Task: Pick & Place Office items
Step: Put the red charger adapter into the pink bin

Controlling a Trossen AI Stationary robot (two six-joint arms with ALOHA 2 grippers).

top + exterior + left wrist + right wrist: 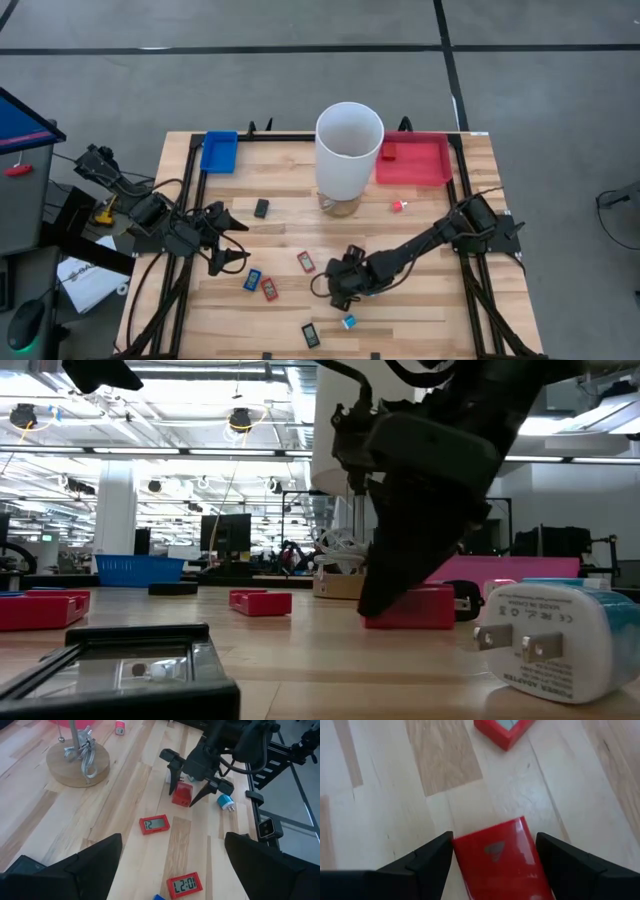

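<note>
My right gripper (343,290) stands open over a red cube-like block (497,855) on the near middle of the table. One finger is on each side of the block, which rests on the wood (182,795). My left gripper (228,250) is open and waits to the left, touching nothing. Around them lie red clocks (154,824) (184,885), a blue piece (252,280), black flat pieces (261,208) (311,334), a blue-white plug (349,322) and a small red-white bit (398,206). My right gripper comes at the red block (181,797) from above, slanting down, with its fingers (432,855) close beside the block's two sides. The block sits on the table. Whether the fingers touch it, I cannot tell.
A tall white cylinder (349,150) stands on a round wooden base at the far middle. It has a blue tray (219,152) to its left and a red tray (413,165), holding a red piece (389,153), to its right. Bare wood lies along the right side.
</note>
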